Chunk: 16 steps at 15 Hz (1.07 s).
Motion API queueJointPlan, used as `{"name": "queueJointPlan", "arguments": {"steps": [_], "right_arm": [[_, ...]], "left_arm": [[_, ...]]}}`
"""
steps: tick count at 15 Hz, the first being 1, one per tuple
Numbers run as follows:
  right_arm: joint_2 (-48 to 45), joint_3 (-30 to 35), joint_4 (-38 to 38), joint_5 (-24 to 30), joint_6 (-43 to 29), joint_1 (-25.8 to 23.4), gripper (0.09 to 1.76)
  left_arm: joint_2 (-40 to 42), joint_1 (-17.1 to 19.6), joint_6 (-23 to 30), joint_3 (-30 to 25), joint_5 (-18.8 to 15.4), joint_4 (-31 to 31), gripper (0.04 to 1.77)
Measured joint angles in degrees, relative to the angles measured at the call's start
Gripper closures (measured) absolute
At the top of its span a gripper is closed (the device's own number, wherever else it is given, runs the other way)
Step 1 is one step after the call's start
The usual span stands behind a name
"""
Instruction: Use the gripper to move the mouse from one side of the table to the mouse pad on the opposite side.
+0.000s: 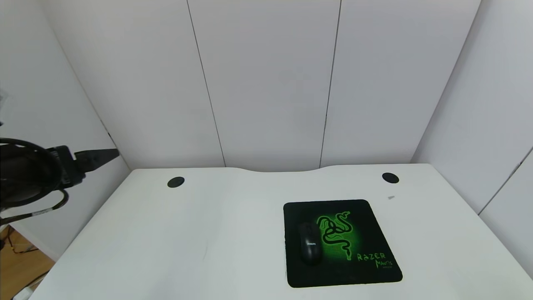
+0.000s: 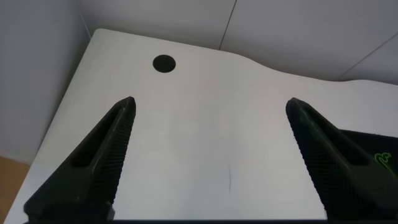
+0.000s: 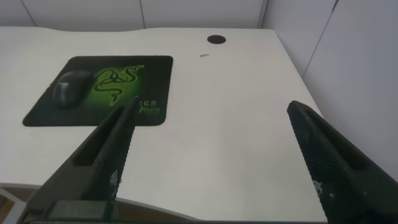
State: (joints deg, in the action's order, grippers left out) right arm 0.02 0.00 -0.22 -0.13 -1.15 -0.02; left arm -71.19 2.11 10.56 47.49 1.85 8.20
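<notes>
Spread wide with nothing between its ribbed black fingers, the left gripper (image 2: 208, 115) hangs off the left edge of the table (image 1: 166, 241), raised above it, its looping cables showing beside the wall in the head view (image 1: 96, 157). From its wrist camera one round black cable hole (image 2: 164, 63) lies ahead on bare white desk. Equally wide and holding nothing, the right gripper (image 3: 211, 121) sits back from the table's near right corner, out of the head view. Between the two arms nothing stands in the way. Toward the right side lies the mouse pad (image 1: 366, 266), a flat black square with rounded corners, a glowing green snake emblem and green lettering. On its left part rests the mouse (image 1: 309, 243), a glossy black oval with a small pale logo. A second cable hole (image 1: 390, 178) sits beyond the pad near the table's far right corner.
</notes>
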Motion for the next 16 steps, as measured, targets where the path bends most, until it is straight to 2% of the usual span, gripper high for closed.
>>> {"name": "queueJointPlan", "arguments": {"steps": [3,5,10,16], "right_arm": [[0.0,0.0,-0.02,0.0,0.02,0.0,0.14],[0.0,0.0,-0.02,0.0,0.0,0.0,0.14],[0.0,0.0,0.0,0.02,0.02,0.0,0.14],[0.0,0.0,0.0,-0.02,0.0,0.0,0.14]], "left_arm": [[10.86,0.17,-1.37,-4.34,-1.65,-1.72,0.09],[18.27,0.21,-2.16,-6.35,-2.21,-5.28,0.09],[34.38,-0.29,-3.89,-8.45,-3.41,-12.43,0.09],[52.46,-0.51,-7.12,-10.26,-4.5,-13.46,0.09]]}}
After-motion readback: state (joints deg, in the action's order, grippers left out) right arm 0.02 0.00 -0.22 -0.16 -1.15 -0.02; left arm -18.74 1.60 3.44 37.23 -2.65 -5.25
